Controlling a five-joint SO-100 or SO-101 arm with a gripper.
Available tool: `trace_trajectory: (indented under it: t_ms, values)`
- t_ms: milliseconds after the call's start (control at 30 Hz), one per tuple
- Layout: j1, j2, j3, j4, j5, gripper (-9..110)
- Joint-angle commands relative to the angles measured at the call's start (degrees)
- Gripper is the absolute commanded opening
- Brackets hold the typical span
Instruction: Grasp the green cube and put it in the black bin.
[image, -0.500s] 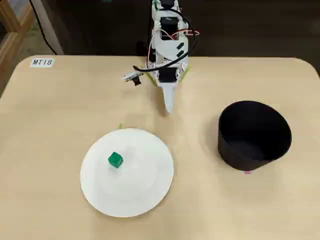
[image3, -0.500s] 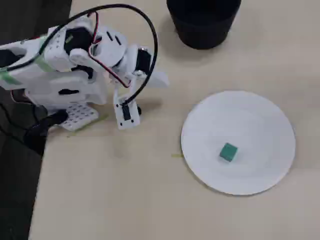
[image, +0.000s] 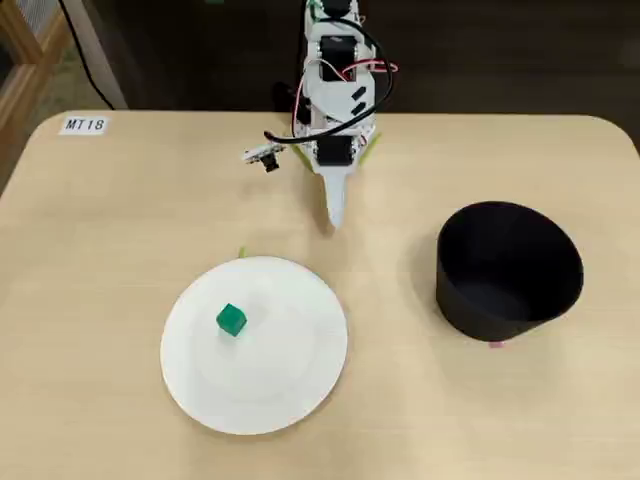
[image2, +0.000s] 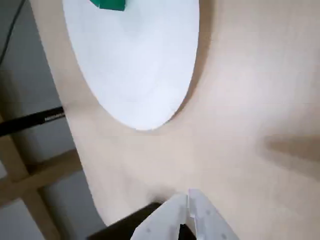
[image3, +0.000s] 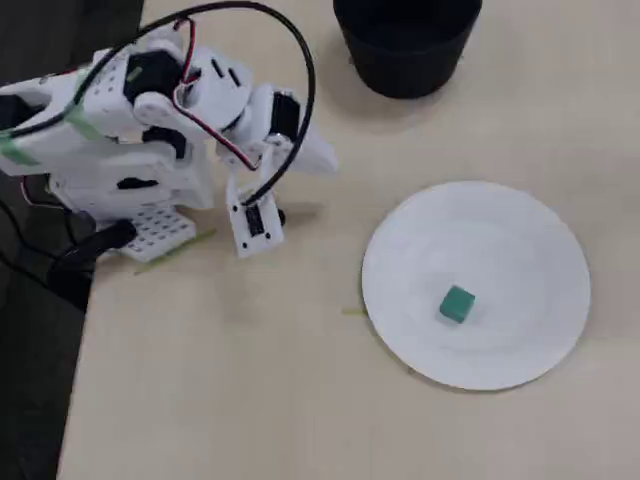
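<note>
A fixed view, read left to right: the tiny bright green solid cube (image: 231, 319) is sat left of centre on the flat round white plate (image: 290, 385), then the white two-finger gripper (image: 337, 217) is seen pinched together with nothing held, then the round matte black bin (image: 508, 271). The cube is probably light and rigid (maybe slick), best gripped across opposite flat faces.

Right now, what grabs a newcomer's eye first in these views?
The tiny bright green cube stands out, sitting left of centre on the flat round white plate in a fixed view. To the right stands the round matte black bin, apparently empty. The white robot arm is folded at the table's far edge, its hand shut and away from both.
</note>
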Motion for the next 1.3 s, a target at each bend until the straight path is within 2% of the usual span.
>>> trace_trajectory:
  t_ms: [0,133,200,267,367,600,967,1033,1267]
  values:
    - [-0.18,-10.11,-21.27,4.48,-0.18,0]
    - [-0.53,-35.24,-58.18,18.02,-4.31,0]
    - [2.55,-48.78,-79.28,29.44,-11.78,0]
    - [8.00,-58.27,-92.20,37.53,-20.13,0]
    - [13.36,-63.46,-92.64,38.06,-29.00,0]
    - [16.00,-74.36,-89.03,37.27,-23.38,0]
    - [18.19,-91.93,-89.03,31.64,-27.25,0]
    - [18.72,-92.55,-89.03,29.27,-24.52,0]
    - [17.14,-95.19,-87.98,20.13,-1.85,0]
